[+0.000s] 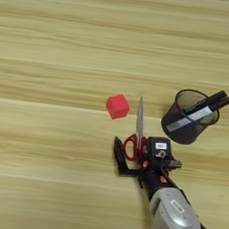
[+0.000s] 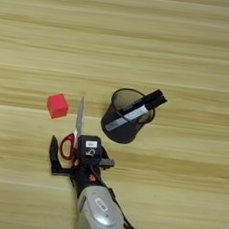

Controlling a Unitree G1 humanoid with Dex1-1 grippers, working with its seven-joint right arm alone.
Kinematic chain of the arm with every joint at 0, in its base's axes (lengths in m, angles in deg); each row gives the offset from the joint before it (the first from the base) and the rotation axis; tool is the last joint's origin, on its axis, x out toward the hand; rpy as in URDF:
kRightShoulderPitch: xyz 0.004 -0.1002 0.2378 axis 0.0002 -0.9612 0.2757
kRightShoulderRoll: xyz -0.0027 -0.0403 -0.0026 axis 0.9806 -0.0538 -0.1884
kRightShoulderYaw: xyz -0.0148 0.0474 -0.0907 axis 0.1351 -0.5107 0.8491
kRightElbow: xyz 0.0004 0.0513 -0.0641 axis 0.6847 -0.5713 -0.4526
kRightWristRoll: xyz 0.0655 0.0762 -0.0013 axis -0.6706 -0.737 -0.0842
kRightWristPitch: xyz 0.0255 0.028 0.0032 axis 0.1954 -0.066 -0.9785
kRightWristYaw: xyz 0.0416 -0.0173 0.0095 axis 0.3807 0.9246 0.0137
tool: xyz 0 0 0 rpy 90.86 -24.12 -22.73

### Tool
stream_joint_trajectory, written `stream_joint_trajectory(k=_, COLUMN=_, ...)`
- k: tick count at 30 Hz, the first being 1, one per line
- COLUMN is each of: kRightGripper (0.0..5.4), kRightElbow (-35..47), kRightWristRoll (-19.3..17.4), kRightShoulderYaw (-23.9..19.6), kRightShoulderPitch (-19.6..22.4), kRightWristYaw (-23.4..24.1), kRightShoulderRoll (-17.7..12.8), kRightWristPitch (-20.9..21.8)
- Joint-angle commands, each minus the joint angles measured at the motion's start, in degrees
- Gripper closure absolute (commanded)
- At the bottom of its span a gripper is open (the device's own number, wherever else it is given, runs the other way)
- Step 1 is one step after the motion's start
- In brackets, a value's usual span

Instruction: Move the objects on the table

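Observation:
A small red cube rests on the table near the middle. Just right of it lie the scissors, steel blades pointing away from me and red handles toward me. My right gripper is open and low over the table. Its two black fingers stand either side of the red handles, and a gap shows beside the left finger. To the right stands the black mesh pen cup. The white marker leans inside it, black cap sticking out over the rim. In the right eye view the gripper straddles the scissors the same way.
My silver forearm enters from the bottom right, with a black cable trailing beside it. Bare wood stretches across the far half and the whole left side of the table.

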Motion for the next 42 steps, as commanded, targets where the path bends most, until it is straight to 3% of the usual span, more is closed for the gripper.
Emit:
stream_joint_trajectory(k=1, kRightGripper=0.04, kRightElbow=1.5, kRightWristRoll=-0.9, kRightShoulderYaw=-0.4, kRightShoulderPitch=-0.5, kRightWristYaw=0.3, kRightShoulderRoll=0.5, kRightWristPitch=-1.7)
stream_joint_trajectory(k=12, kRightGripper=1.45, kRightElbow=2.6, kRightWristRoll=0.2, kRightShoulderYaw=0.1, kRightShoulderPitch=-2.4, kRightWristYaw=0.4, kRightShoulderRoll=-0.8, kRightWristPitch=-6.0)
stream_joint_trajectory(k=25, kRightGripper=1.55, kRightElbow=5.1, kRightWristRoll=-1.0, kRightShoulderYaw=-1.7, kRightShoulderPitch=-2.5, kRightWristYaw=-1.6, kRightShoulderRoll=-3.1, kRightWristPitch=-9.8)
stream_joint_trajectory(k=37, kRightGripper=1.55, kRightElbow=10.1, kRightWristRoll=-1.2, kRightShoulderYaw=-5.5, kRightShoulderPitch=-6.7, kRightWristYaw=-9.7, kRightShoulderRoll=-13.5, kRightWristPitch=-13.8)
stream_joint_trajectory(k=42, kRightGripper=1.55, kRightElbow=11.4, kRightWristRoll=-1.3, kRightShoulderYaw=-7.0, kRightShoulderPitch=-9.3, kRightWristYaw=-12.0, kRightShoulderRoll=-16.1, kRightWristPitch=-14.4)
